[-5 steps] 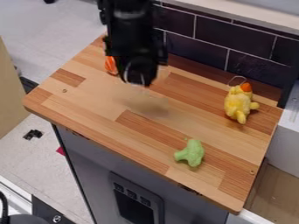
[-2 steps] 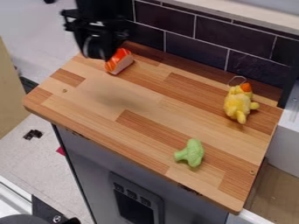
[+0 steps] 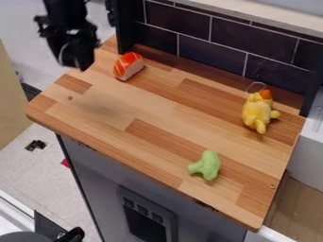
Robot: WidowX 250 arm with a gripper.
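The black gripper (image 3: 77, 64) hangs in the air over the upper left corner of the wooden board (image 3: 135, 111), holding no object that can be made out. Nearest to it, on its right, the orange and white sushi piece (image 3: 129, 66) lies near the board's back left edge. A yellow plush duck (image 3: 257, 112) with an orange beak and a wire loop lies at the back right. Toward the front right edge rests a green toy broccoli (image 3: 206, 165).
A dark tiled wall (image 3: 211, 40) runs along the back of the board. At the right edge stands a white box-like unit (image 3: 310, 151). Below the board is a grey cabinet front (image 3: 151, 189) with a dark panel.
The gripper has moved left and up, from above the board's back middle to its upper left corner, uncovering the sushi piece. The duck and broccoli have stayed where they were.
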